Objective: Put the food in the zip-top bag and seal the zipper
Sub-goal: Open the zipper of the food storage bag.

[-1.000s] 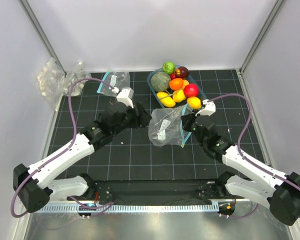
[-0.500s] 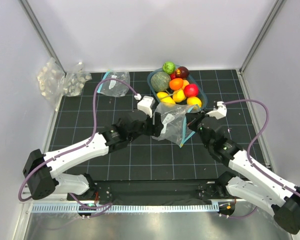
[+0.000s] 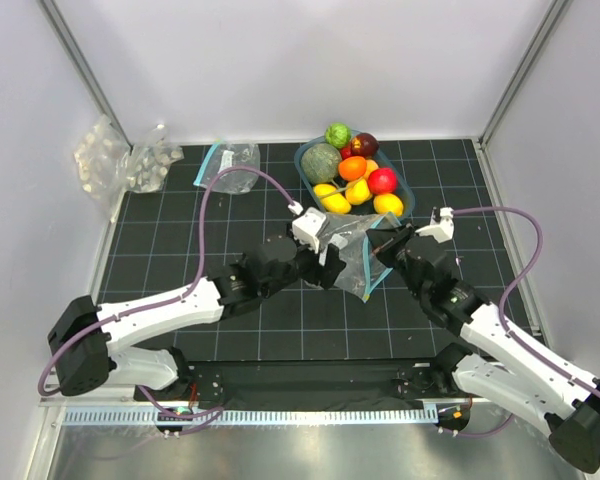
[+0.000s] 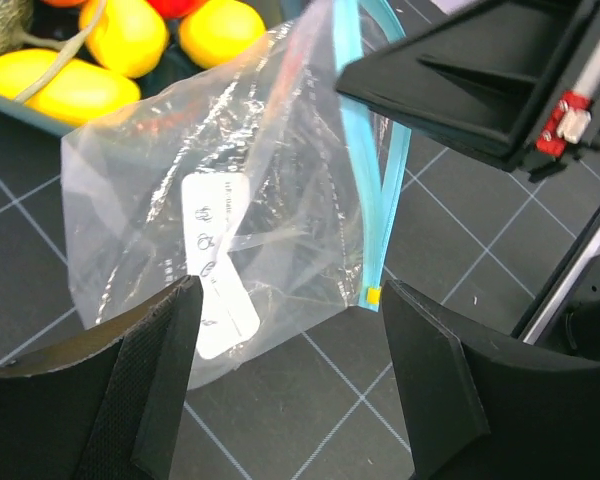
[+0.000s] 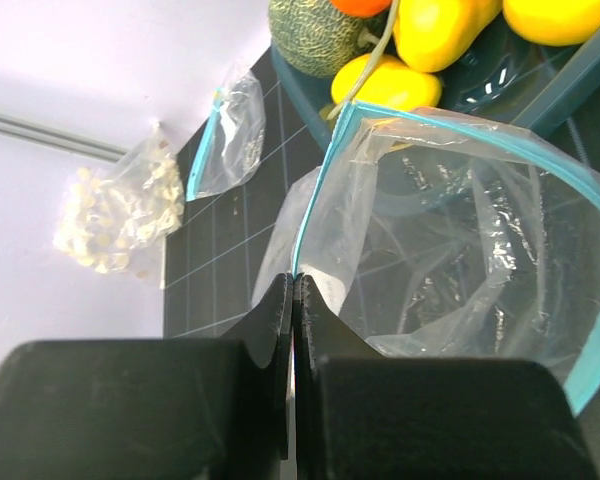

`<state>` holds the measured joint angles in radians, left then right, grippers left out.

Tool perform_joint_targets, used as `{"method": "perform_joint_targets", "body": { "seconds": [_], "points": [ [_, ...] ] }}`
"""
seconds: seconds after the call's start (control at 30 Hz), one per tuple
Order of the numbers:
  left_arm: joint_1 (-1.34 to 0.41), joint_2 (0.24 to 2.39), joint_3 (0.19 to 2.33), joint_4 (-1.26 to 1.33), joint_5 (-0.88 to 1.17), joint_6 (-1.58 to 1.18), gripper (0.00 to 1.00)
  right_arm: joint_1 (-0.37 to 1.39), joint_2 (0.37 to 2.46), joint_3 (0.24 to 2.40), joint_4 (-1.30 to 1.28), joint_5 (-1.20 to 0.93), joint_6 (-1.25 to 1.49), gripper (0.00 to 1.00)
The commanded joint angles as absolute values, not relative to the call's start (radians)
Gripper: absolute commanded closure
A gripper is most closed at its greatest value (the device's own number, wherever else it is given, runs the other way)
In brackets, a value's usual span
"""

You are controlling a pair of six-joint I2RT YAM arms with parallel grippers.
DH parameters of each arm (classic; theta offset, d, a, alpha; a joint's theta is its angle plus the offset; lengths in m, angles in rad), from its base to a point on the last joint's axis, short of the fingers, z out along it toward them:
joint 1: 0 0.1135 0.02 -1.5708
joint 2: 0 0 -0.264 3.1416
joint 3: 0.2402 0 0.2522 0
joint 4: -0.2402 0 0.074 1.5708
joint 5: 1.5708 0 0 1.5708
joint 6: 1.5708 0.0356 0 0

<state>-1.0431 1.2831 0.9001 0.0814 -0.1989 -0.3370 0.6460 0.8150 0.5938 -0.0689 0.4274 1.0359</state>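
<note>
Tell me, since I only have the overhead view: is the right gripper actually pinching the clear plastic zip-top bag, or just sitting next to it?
Observer: Pinching. In the right wrist view the right gripper is shut on the thin teal zipper strip of the clear plastic zip-top bag.
Operator: Is the mouth open?
Observer: Yes, it gapes wide toward that camera, and nothing shows inside.
Operator: And the left gripper?
Observer: In the left wrist view the left gripper is open. It faces the side of the bag with the white label and has no grip yet.
</note>
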Motion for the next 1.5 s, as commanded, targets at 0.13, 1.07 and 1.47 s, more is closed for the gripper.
{"method": "perform_joint_targets", "body": {
  "seconds": [0.13, 1.07, 1.47],
  "points": [
    [-1.108, 1.301, 0.885, 0.233, -0.258, -0.236, 0.23, 0.646, 0.784, 0.588, -0.006, 0.356, 1.114, 0.99],
    [-1.16, 1.454, 1.005, 0.262, -0.394, -0.16, 0.22, 0.67, 0.862, 0.588, 0.071, 0.262, 1.15, 0.99],
    [-1.16, 1.589, 1.157, 0.074, -0.652, -0.213, 0.81, 0.684, 0.864, 0.584, 0.075, 0.275, 1.144, 0.99]
  ]
}}
